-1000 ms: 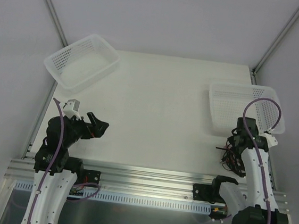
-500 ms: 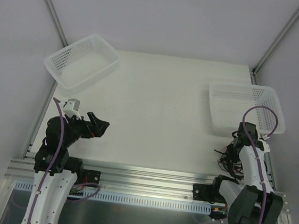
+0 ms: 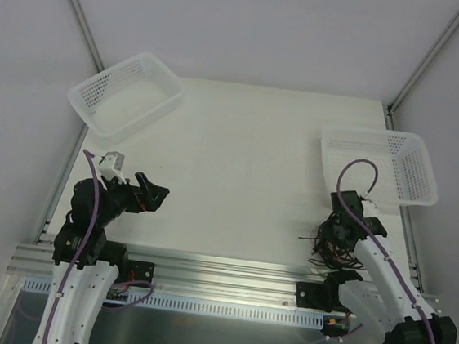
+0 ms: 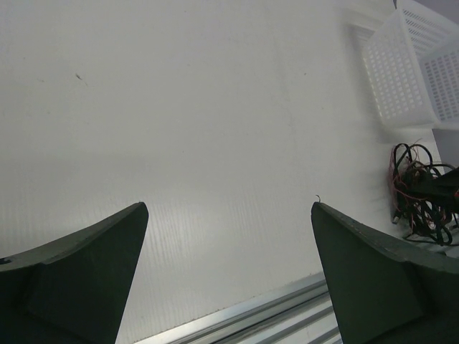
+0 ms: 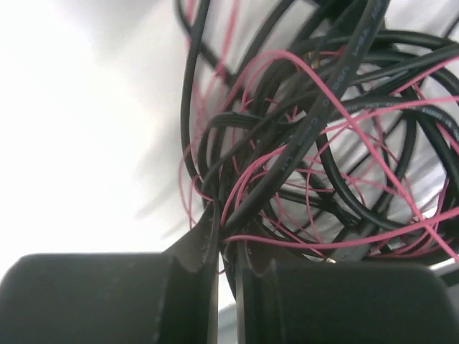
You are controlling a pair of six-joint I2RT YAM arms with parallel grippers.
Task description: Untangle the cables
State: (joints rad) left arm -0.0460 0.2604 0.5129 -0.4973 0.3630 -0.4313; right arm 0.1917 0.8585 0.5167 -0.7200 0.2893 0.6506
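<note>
The cables (image 3: pixel 326 248) are a tangled bunch of thin black and red wires near the table's front right. My right gripper (image 3: pixel 331 234) sits on top of the tangle. In the right wrist view its jaws (image 5: pixel 226 223) are shut on strands of the cables (image 5: pixel 323 129), with black and red loops spilling out ahead of the fingers. My left gripper (image 3: pixel 152 191) hovers over the front left of the table, open and holding nothing. The left wrist view shows its wide-apart fingers (image 4: pixel 229 208) over bare table, with the cables (image 4: pixel 419 193) far off to the right.
One white perforated basket (image 3: pixel 90 88) stands at the back left, tilted. A second white basket (image 3: pixel 332 138) sits at the right, just behind the tangle, and shows in the left wrist view as the basket (image 4: pixel 401 72). An aluminium rail (image 3: pixel 220 265) runs along the front edge.
My right gripper has gone from open to shut on the cables and moved left, dragging the tangle left with it. The left arm has not moved.
</note>
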